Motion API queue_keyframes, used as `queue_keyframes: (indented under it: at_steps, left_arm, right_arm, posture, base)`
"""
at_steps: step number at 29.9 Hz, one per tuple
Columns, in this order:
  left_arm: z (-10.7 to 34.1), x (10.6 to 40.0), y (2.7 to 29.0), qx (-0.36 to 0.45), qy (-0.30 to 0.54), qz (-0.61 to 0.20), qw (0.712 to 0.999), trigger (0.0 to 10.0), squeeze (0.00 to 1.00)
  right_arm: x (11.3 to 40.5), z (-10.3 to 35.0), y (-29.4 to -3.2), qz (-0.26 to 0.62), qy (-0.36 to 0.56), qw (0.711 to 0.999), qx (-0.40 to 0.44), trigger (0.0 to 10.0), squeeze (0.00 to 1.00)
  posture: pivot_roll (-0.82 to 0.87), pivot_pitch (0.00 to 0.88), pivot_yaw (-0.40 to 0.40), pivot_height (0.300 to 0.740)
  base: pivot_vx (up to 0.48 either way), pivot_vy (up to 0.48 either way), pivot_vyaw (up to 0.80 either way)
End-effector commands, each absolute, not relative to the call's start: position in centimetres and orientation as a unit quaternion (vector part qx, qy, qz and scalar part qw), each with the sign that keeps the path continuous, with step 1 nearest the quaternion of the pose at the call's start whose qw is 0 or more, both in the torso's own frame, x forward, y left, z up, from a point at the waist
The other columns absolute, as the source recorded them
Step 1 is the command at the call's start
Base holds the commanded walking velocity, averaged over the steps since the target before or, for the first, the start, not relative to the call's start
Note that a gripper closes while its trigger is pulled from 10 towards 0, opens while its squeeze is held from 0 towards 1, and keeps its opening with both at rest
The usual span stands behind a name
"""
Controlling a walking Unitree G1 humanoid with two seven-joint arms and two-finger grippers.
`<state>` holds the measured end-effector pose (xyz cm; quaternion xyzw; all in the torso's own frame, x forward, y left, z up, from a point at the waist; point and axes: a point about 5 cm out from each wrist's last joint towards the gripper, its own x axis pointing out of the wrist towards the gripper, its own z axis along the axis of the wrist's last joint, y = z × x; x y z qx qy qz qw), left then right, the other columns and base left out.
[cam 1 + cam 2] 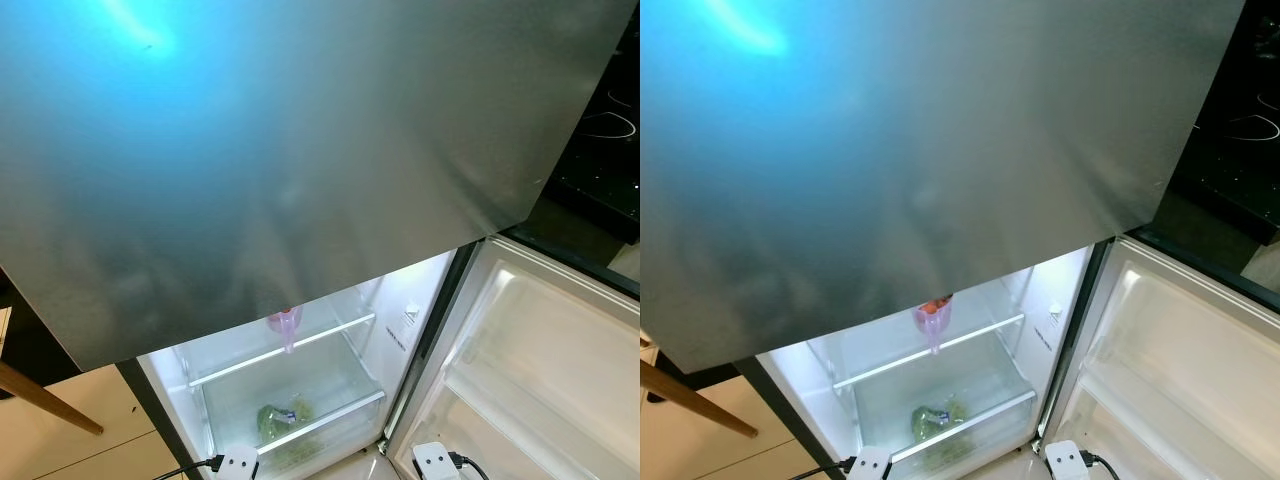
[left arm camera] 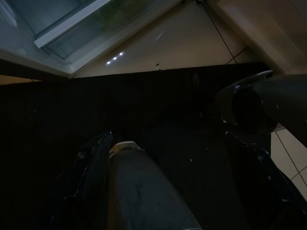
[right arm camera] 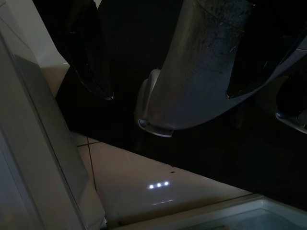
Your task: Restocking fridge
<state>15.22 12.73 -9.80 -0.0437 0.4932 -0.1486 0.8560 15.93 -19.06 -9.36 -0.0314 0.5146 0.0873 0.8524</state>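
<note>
The big grey brushed-steel upper door of the fridge is closed, with a blue glow on it. Under this door the lower white fridge compartment stands open and lit from inside. Just below the edge of the steel door, a small pink translucent plastic cup stands on the clear glass shelf, and something reddish is at its top. Lower down from the steel door, a green leafy vegetable in a clear bag lies in the transparent drawer. To the right of the steel door the white inner side of the open lower door shows its moulded racks. Further right of it is a black glass cooktop with thin white ring marks. Below and to the left of the steel door is pale tiled floor, with a slanted wooden leg over it.

Both arms hang low. In the dark wrist views I can make out the left gripper and the right gripper with black fingers apart, pinching nothing, above the floor before the fridge.
</note>
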Motion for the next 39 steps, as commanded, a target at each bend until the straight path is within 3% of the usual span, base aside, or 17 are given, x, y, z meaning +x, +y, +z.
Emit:
queue_keyframes:
  at_steps: [1,39]
  left_arm:
    - [-9.93,14.96,12.68,-0.041,0.501,-0.15,0.852,10.0,0.0]
    - [-9.82,15.34,12.66,-0.021,0.502,-0.159,0.85,10.0,0.0]
  right_arm:
    - [15.83,-9.4,-19.06,0.088,0.516,0.851,-0.035,10.0,0.0]
    - [16.1,-9.33,-18.98,0.084,0.515,0.852,-0.036,10.0,0.0]
  posture:
    - [-0.06,0.015,-0.029,0.74]
    - [-0.05,0.0,-0.03,0.74]
  base:
    - [0.0,0.0,0.0]
    - [0.0,0.0,0.0]
